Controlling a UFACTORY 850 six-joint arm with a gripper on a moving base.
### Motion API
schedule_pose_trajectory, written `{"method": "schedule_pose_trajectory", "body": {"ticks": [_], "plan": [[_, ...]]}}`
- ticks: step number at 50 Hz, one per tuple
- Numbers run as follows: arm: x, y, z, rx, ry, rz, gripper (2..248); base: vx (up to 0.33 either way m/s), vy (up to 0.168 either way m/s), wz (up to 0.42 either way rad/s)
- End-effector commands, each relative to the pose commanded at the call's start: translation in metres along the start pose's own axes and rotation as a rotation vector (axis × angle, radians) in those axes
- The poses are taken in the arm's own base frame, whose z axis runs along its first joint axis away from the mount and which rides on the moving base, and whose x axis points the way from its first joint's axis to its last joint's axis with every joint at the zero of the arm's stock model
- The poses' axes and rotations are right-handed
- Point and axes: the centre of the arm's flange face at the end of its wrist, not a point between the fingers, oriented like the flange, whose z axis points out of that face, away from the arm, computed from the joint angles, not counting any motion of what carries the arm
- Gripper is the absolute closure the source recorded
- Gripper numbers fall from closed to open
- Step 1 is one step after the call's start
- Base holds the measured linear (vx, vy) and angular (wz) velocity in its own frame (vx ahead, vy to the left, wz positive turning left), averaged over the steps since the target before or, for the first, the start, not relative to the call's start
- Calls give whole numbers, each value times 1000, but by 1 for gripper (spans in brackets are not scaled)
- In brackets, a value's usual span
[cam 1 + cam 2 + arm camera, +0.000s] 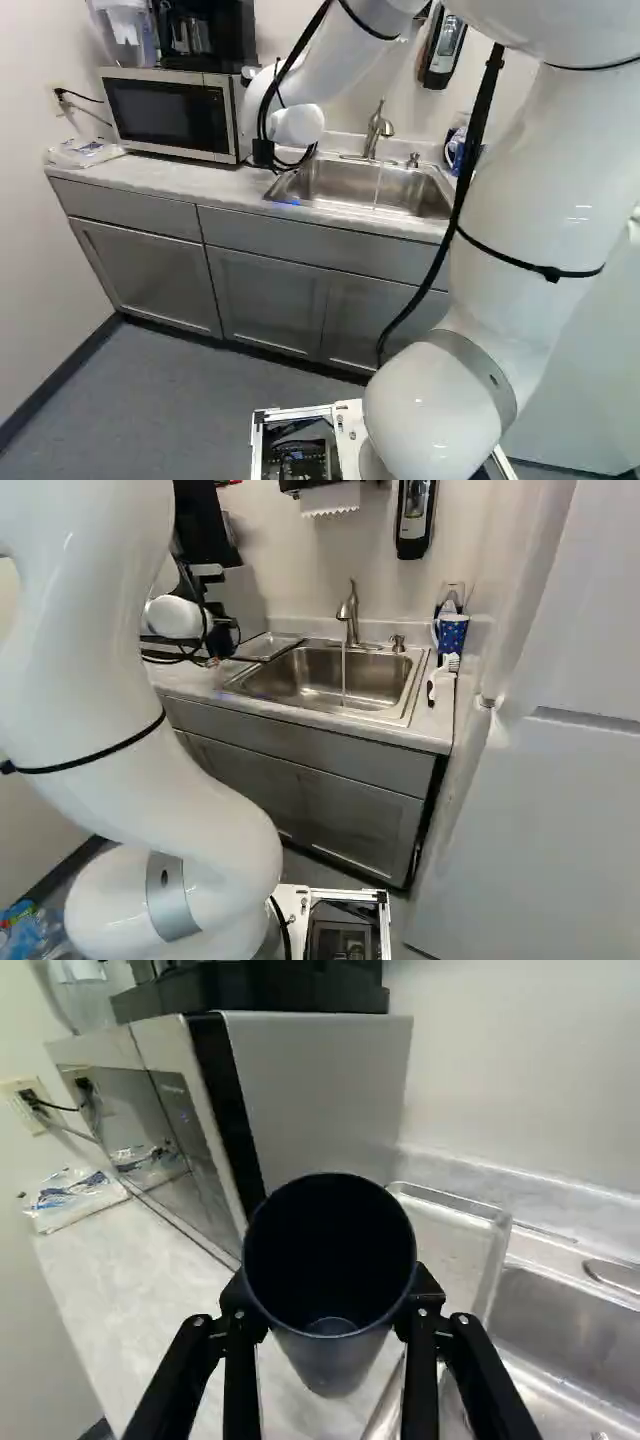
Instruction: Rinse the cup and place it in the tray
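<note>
The cup (pixel 335 1358) is in the hand (pixel 330 1300), which is clamped on it from two sides, with the cup's mouth facing the wrist. Past the cup is the bench (pixel 130 1260), with the microwave (pixel 320 1080) on one side and the tray (pixel 497 1260) on the other. I cannot tell how high up the cup is. The sink (pixel 328 670) is just beyond the tray, and water (pixel 343 675) runs into it from the tap (pixel 349 620). I cannot tell if the cup is rinsed. If it is, the tray seems to come next. If the cup goes across too low, its bottom could bump the tray's rim and push the tray. If the hand lets go too soon, the cup could land on the rim and tip over. Wet sides could make it slip, and a wide swing could hit the microwave.
</note>
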Motion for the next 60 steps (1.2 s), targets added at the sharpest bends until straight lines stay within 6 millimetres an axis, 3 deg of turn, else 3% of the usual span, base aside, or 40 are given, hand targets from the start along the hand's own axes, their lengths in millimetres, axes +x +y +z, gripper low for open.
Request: {"method": "schedule_pose_trajectory", "body": {"ticks": [17,60], "plan": [[20,28,0,-50,38,16,124,0,0,0],[14,97,9,-157,-66,54,124,0,0,0]]}}
